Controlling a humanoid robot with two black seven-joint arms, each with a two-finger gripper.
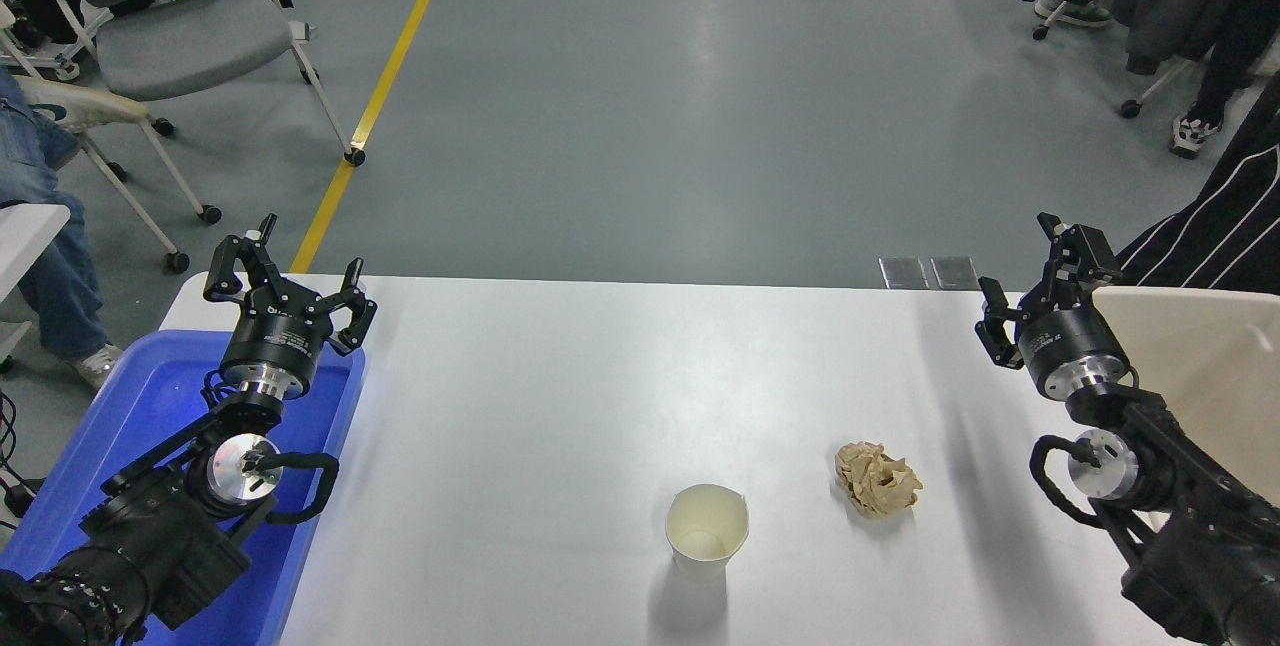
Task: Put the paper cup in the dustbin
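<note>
The paper cup (pixel 706 529) is small and white with a cream inside. It stands upright on the white table (pixel 600 376), near the front edge at the middle. The dustbin (pixel 1205 356) is a beige bin at the right edge, partly hidden by my right arm. My right gripper (pixel 1030 271) is open and empty, raised near the table's far right, next to the bin and well away from the cup. My left gripper (pixel 290 276) is open and empty, parked at the lower left over the blue tray.
A crumpled tan paper ball (pixel 877 478) lies to the right of the cup. A blue plastic tray (pixel 120 406) sits at the table's left end. Chairs and seated people are beyond the far corners. A person in striped clothing (pixel 1215 226) is behind the bin.
</note>
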